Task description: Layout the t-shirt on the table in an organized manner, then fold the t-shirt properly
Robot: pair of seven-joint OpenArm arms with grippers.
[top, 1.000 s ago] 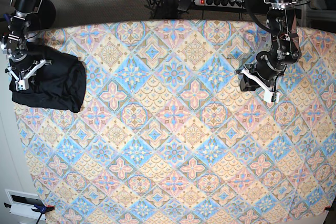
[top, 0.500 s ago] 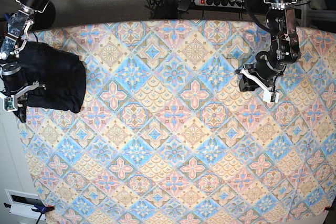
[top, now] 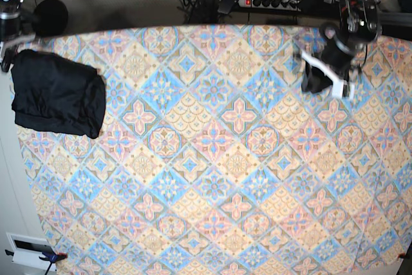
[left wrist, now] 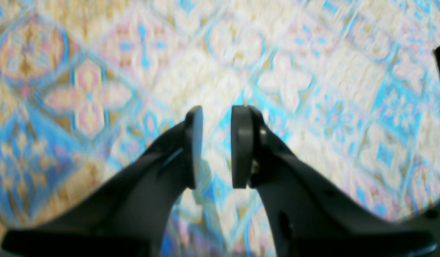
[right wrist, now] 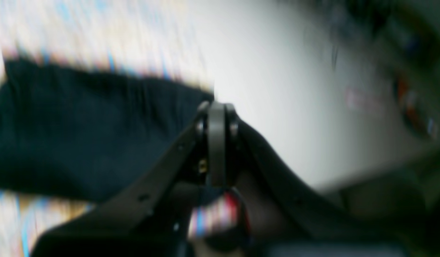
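- Base view, nearest edge first: the table (top: 212, 178) is seen covered edge to edge in a cloth of blue, pink and yellow-orange diamond tiles with flower medallions, and a small white device (top: 29, 251) is seen on the floor past its near left corner.
- Farther back on that view's left, the t-shirt (top: 58, 94) is laid as a compact black folded bundle on the cloth, close to the table's left edge and well apart from the middle.
- Nothing is gripped by either arm in this view.
- On that view's right, the left gripper (top: 325, 76) is held above the cloth near the far right part of the table, well apart from the t-shirt.
- In the left wrist view, the left gripper (left wrist: 215, 148) is shown with a narrow gap between its two dark fingers (left wrist: 194, 146), and only the patterned cloth is seen through the gap; nothing is held.
- At the far left corner of the base view, the right arm (top: 9, 11) is seen raised beyond the t-shirt, partly cut off by the frame.
- In the blurred right wrist view, the right gripper (right wrist: 216, 142) is shown with its fingers pressed fully together and nothing between them; the t-shirt (right wrist: 80, 132) lies beside it on the left.
- Behind the table, a power strip (top: 270, 1) and cables are seen on the floor.
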